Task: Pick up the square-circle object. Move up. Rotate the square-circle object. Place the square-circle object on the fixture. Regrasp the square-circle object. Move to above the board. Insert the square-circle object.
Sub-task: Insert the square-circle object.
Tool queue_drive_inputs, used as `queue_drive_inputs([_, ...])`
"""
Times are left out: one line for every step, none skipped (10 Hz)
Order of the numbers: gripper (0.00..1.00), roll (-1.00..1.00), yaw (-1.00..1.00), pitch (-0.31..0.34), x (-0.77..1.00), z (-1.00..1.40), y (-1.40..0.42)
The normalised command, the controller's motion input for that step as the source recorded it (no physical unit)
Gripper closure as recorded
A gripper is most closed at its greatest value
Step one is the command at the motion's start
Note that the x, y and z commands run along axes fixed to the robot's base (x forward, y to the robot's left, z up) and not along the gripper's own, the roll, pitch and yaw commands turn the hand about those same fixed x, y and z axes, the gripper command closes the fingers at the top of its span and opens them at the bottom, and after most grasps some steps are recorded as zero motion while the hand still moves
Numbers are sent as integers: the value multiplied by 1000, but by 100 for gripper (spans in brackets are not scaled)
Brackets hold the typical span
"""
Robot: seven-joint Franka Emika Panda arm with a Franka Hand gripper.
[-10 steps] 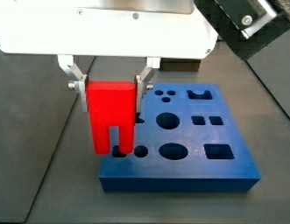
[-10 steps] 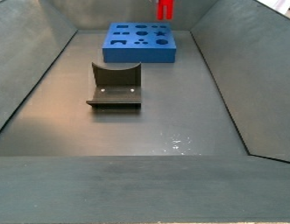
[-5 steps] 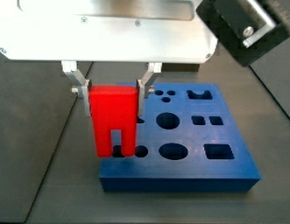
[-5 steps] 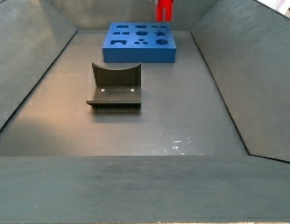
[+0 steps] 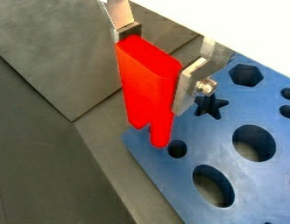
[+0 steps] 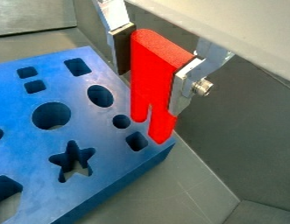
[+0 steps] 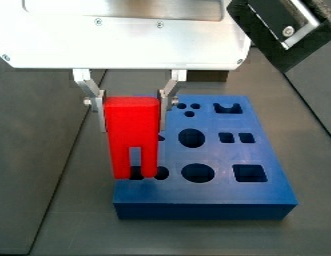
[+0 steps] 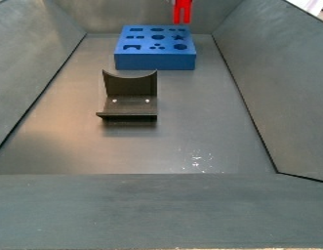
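Two legs at the block's (image 7: 129,136) lower end have to meet their own holes, so the insertion should go straight down with the block kept upright and no twist in the wrist. Judging from both wrist views, the legs hang just over the small holes near the board's (image 7: 224,178) edge, one round and one square, and each must be lined up before any downward push. A slow descent is wise; if a leg catches on a rim, forcing it could tip the block in the grip or shove the board.

Gripper (image 7: 128,100) pinches the block by its upper part, one silver finger (image 5: 196,77) flat on each side face, with most of the red body hanging free below them. In a side view the block's lower end overlaps the board's near left corner; whether it touches cannot be told.

Seen from the other side (image 8: 183,11), the block is over the board at the far end of the worktop. Empty fixture (image 8: 127,96) stands well apart, nearer the middle.
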Motion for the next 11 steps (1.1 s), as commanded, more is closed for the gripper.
queue_drive_inputs([100,200,0,-44,0,0,0])
queue_drive_inputs([100,277,0,-190,-149,-9,-157])
queue_drive_inputs([100,47,0,0,-54,0,-80])
queue_drive_inputs([100,129,0,0,103,-140,-6])
queue_drive_inputs([100,227,0,-159,254,-134,-66])
queue_drive_inputs([100,71,0,-13,0,0,-43])
queue_drive_inputs([100,7,0,-20,0,0,0])
queue_drive_inputs([100,100,0,-47,191,-183,0])
queue_drive_inputs([100,201,0,-84,0,-369,0])
queue_drive_inputs([100,187,0,-94,83,-306,0])
queue_drive_inputs([100,120,0,-70,171,-277,0])
